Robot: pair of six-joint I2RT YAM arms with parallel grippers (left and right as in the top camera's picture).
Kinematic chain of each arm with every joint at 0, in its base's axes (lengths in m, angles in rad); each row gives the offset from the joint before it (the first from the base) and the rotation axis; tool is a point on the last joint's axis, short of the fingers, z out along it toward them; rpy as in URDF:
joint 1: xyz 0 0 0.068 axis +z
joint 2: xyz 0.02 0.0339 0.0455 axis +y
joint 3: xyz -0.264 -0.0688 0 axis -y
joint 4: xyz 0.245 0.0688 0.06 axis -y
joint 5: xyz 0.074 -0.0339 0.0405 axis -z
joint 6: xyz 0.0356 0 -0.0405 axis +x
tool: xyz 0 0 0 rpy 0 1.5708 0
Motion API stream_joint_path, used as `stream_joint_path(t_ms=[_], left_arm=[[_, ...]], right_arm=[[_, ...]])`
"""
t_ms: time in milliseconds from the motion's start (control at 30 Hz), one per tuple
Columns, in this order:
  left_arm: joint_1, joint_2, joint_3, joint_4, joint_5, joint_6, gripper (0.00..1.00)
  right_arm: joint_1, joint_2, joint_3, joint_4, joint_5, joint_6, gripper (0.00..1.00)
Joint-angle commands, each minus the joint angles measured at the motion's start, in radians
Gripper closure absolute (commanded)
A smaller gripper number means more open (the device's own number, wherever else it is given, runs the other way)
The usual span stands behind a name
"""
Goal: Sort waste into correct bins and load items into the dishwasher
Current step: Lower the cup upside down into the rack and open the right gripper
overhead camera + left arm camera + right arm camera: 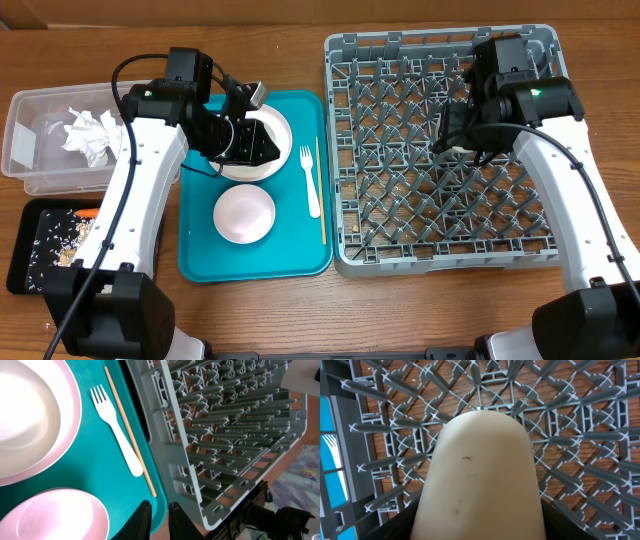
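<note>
While the right gripper [480, 532] is clamped on the small white cup [482, 475] above the dish rack [345, 150], a release onto a peg could tip it; the left gripper [159, 520], nearly closed and empty, hovers left of the rack.

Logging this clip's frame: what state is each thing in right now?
Rack: on the table, mostly bare.
Cup: held over the rack by the right gripper.
Left gripper: nearly shut, empty.
Plate: on the tray.
Fork: lying on the tray.
Tub: holds napkins.
</note>
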Motion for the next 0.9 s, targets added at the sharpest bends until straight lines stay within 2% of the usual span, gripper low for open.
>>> stream_joint_path(t_ms=[0, 333, 867], left_arm=[[-0.007, 0.007, 0.002, -0.006, -0.01, -0.006, 0.85], [-0.007, 0.007, 0.002, -0.01, -0.01, -0.006, 0.86], [-0.007, 0.007, 0.002, -0.01, -0.013, -0.006, 0.86]], right_arm=[[-0.004, 0.016, 0.035, -0.016, 0.016, -0.008, 0.67], [-0.004, 0.138, 0.035, -0.033, -0.016, -0.034, 0.67], [-0.008, 0.205, 0.011, 0.002, -0.017, -0.078, 0.67]])
